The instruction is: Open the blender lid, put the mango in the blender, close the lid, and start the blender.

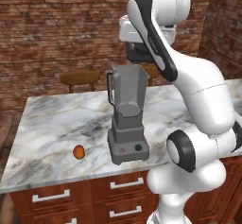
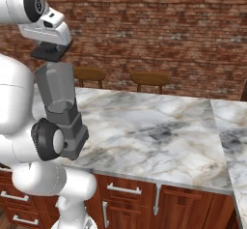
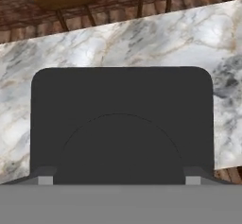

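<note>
The grey blender (image 1: 127,119) stands near the front of the marble counter (image 1: 56,119), with its jar open at the top. Its red button and black knob face the front edge. The black blender lid (image 1: 138,54) hangs in the air above and just behind the jar's rim, and my gripper (image 1: 140,48) is shut on it. From the right base the lid (image 2: 47,54) is just above the jar (image 2: 57,90). In the hand view the lid (image 3: 120,105) sits between my two fingertips (image 3: 46,179). The orange-brown mango (image 1: 79,152) lies on the counter left of the blender's base.
Two wooden stools (image 2: 149,78) (image 2: 89,73) stand behind the counter against a brick wall. Wooden drawers (image 1: 52,197) run below the counter's front edge. A wide stretch of marble (image 2: 159,126) lies to the right of the blender.
</note>
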